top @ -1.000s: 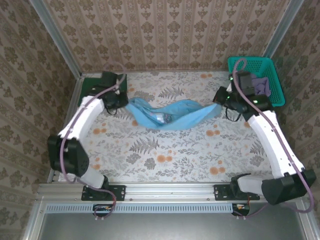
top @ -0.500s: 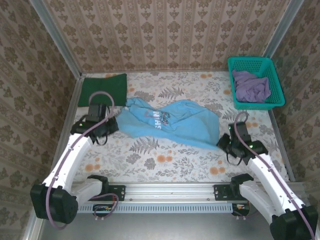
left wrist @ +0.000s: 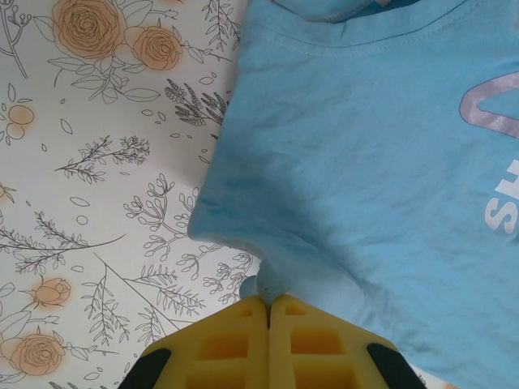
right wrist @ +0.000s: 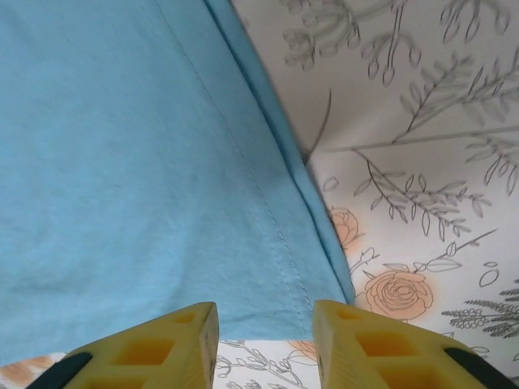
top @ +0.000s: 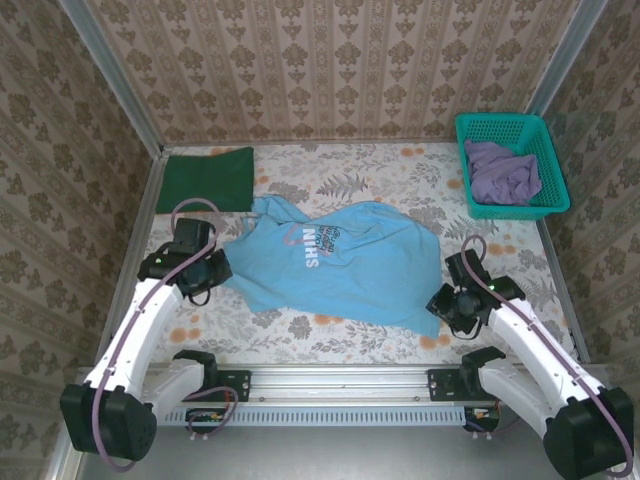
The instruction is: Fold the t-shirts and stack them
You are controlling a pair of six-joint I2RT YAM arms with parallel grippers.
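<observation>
The left gripper point(left wrist: 268, 301) has its yellow fingers pressed together on a pinch of the light blue cloth t-shirt point(top: 340, 262) at its left edge. Its white arm reaches forward along the left side of the floral-patterned counter point(top: 330, 180). The right gripper point(right wrist: 265, 336) hangs with its fingers parted over the shirt's near-right hem corner, its arm bent low. The shirt lies spread out, lettering up, its long axis running diagonally from far left to near right. A folded dark green t-shirt point(top: 205, 180) lies in the far-left corner. A crumpled dull purple t-shirt point(top: 500, 170) sits in the teal plastic mesh basket point(top: 512, 122) at far right.
</observation>
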